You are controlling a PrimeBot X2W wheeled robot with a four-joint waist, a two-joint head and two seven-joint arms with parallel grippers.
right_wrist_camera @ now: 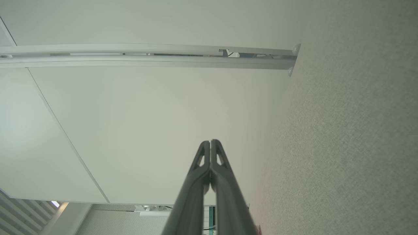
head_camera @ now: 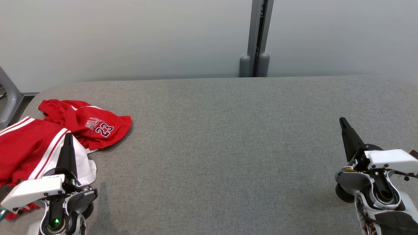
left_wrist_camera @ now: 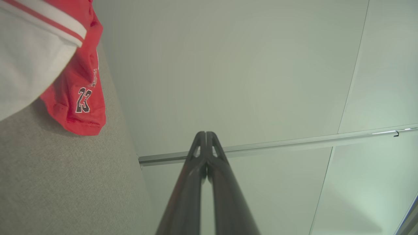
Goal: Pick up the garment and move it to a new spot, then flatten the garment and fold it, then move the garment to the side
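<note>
red bulls 23 garment crumpled, lying beneath and just beyond left gripper tips, well apart from right gripper. both jaw pairs pressed together, empty. looks unstarted: pickup, relocation, flattening, folding, side placement all left.

Number 23 on red garment; arched lettering above too blurred

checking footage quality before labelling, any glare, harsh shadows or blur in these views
head view: soft even light, no glare, a faint shadow beside the left gripper on the grey fabric table; red and white jersey garment sharp, its 23 readable; left wrist view: near dark fingers slightly soft; right wrist view: pale washed-out wall, small bright light at lower left
</note>
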